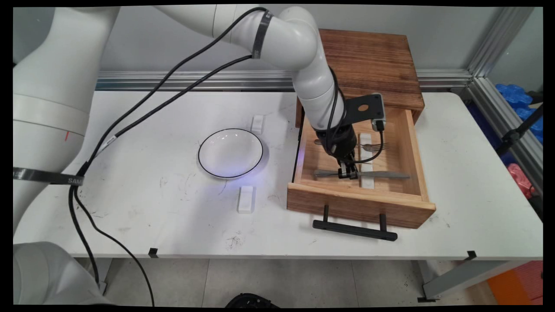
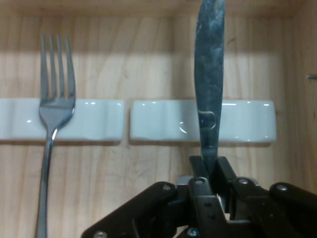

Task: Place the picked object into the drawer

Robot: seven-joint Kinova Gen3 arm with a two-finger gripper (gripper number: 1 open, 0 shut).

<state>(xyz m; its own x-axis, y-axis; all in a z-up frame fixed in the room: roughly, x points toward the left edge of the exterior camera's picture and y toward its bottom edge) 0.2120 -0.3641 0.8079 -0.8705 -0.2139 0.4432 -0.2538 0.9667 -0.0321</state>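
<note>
My gripper (image 1: 348,173) is down inside the open wooden drawer (image 1: 360,206), shut on a metal knife (image 1: 383,175). In the hand view the fingers (image 2: 200,171) pinch the knife (image 2: 209,74) near its handle, and the blade runs away from me across a white cutlery rest (image 2: 242,121). A fork (image 2: 54,109) lies parallel to the knife, its neck on a second white rest (image 2: 84,119). In the main view the fork (image 1: 376,146) lies farther back in the drawer, partly hidden by the hand.
The drawer sticks out of a dark wooden box (image 1: 368,65) and has a black handle (image 1: 354,229) at the front. A white black-rimmed bowl (image 1: 230,153) sits left of it, between two white rests (image 1: 246,199) (image 1: 257,124) on the table.
</note>
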